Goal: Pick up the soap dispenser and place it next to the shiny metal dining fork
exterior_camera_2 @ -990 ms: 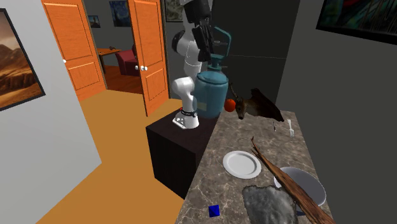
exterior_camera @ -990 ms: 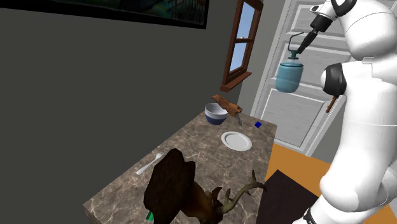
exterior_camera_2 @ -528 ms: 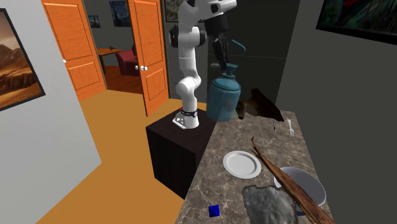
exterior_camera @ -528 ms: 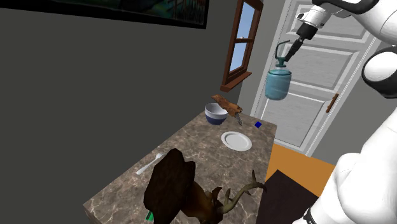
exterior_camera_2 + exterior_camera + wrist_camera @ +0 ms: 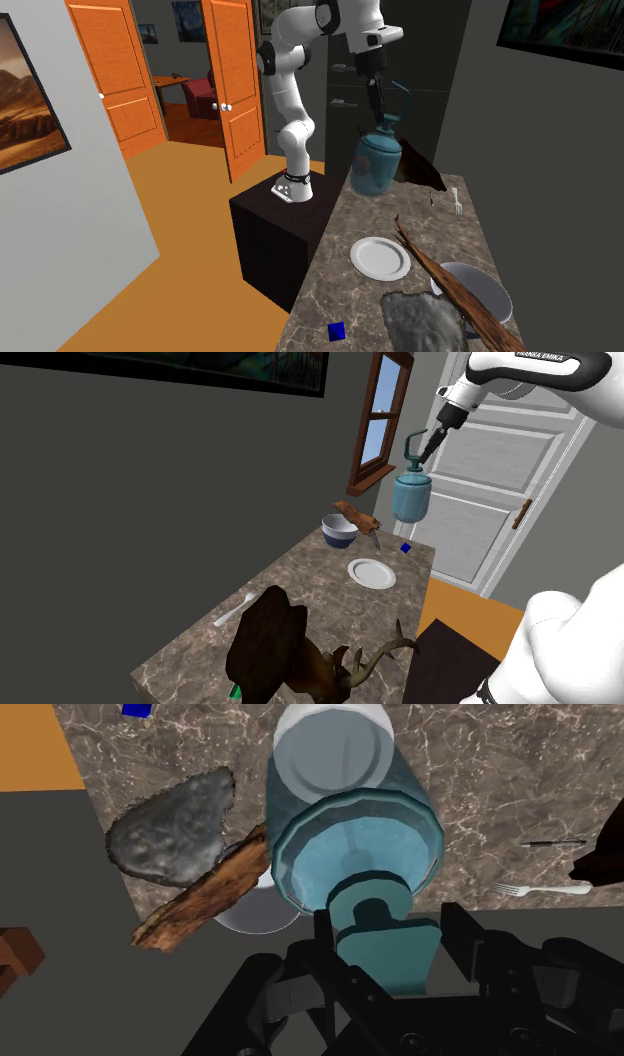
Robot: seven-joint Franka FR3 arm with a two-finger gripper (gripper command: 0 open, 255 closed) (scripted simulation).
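A teal-blue soap dispenser (image 5: 411, 497) hangs in the air, and my gripper (image 5: 428, 449) is shut on its pump top. The bottle (image 5: 376, 165) hovers high above the marble table (image 5: 400, 225), over the edge nearest the stand. In the wrist view my fingers (image 5: 330, 939) clasp the pump neck and the bottle body (image 5: 355, 834) points down at the table. The pale metal fork (image 5: 237, 612) lies flat near the table's wall-side edge, well apart from the dispenser. It also shows as the fork (image 5: 457, 205) and the fork (image 5: 535, 889).
On the table sit a white plate (image 5: 372, 573), a blue-and-white bowl (image 5: 339, 530), a small blue cube (image 5: 405, 548), a brown wood piece (image 5: 450, 290), a grey rock (image 5: 170, 829) and a dark antlered mount (image 5: 290, 657). A white door (image 5: 500, 472) stands behind.
The arm has swung the held dispenser toward the shoulder view's left, from beside the robot's body to above the table's far end. The grip has stayed the same.
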